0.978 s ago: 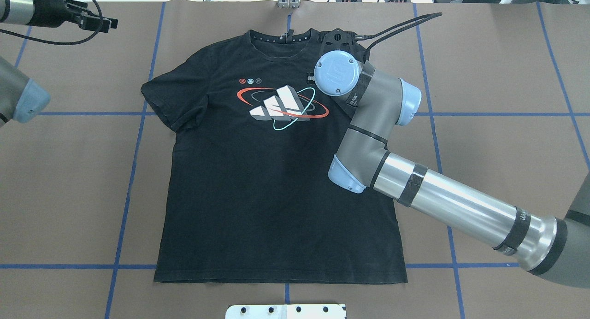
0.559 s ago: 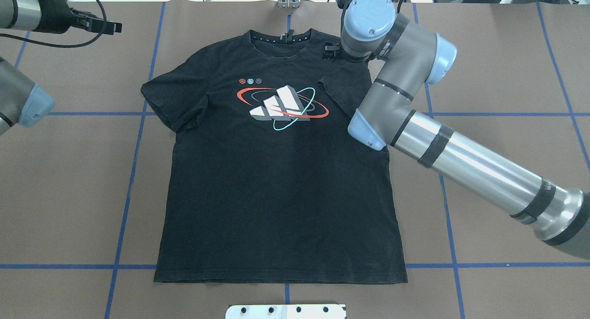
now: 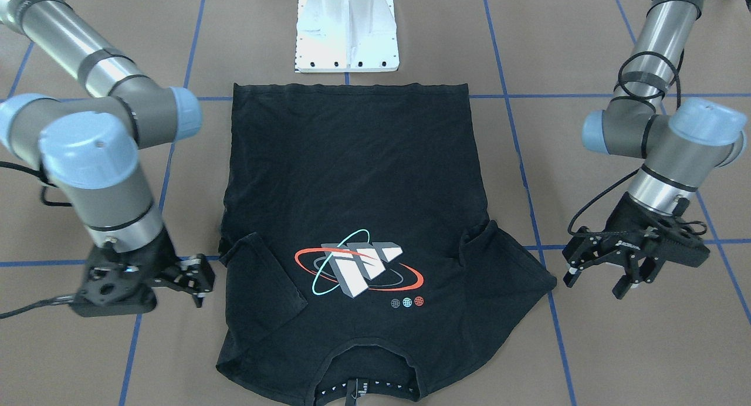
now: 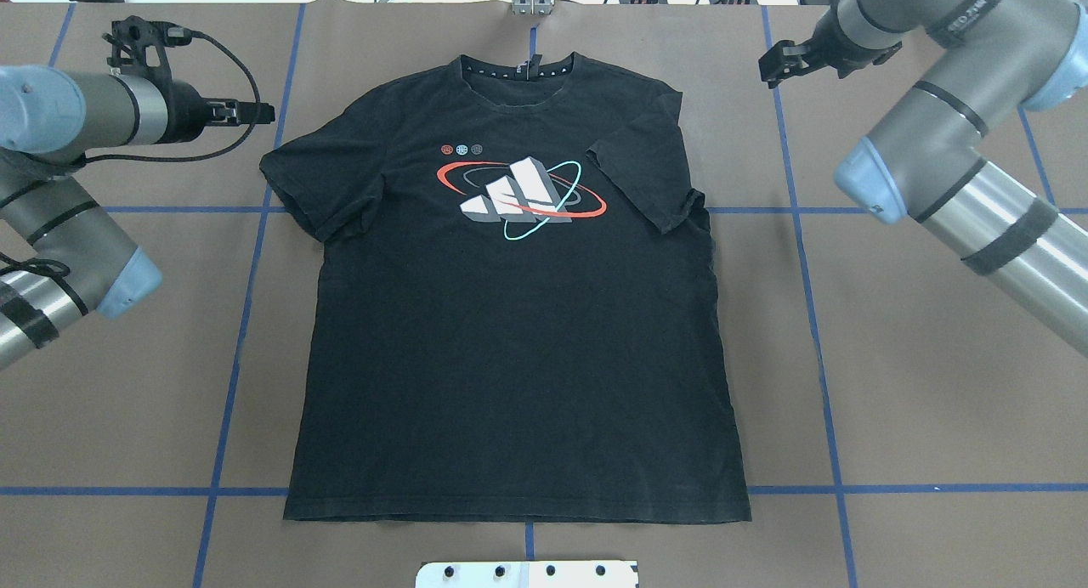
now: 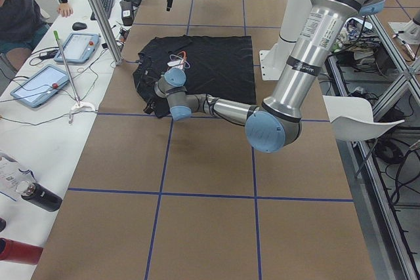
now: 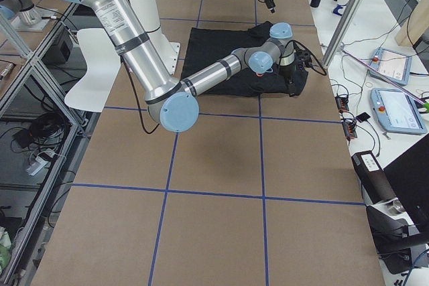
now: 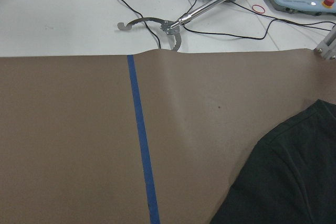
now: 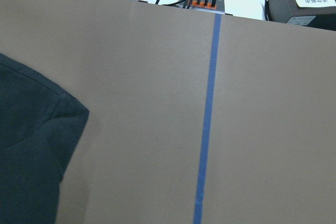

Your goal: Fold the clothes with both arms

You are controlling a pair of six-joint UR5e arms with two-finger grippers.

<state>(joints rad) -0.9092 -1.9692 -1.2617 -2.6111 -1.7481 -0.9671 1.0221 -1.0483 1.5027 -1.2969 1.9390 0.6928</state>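
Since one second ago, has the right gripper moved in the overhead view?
Yes. The right gripper has moved toward the view's right. It was over the T-shirt's shoulder, and now it is off the T-shirt, at the blue tape line.

Overhead view. T-shirt (image 4: 510,359) lies flat at frame centre on the table (image 4: 892,359), collar toward the top edge, hem toward the bottom. Sleeve at frame right (image 4: 646,180) is folded inward onto the chest, just beside the logo (image 4: 518,193). Sleeve at frame left (image 4: 306,184) lies spread outward. Left gripper (image 4: 262,110) is at upper left, near that sleeve, not touching. Right gripper (image 4: 769,64) is at upper right, apart from the shirt. Pedestal base (image 4: 527,573) sits at bottom centre, below the hem.
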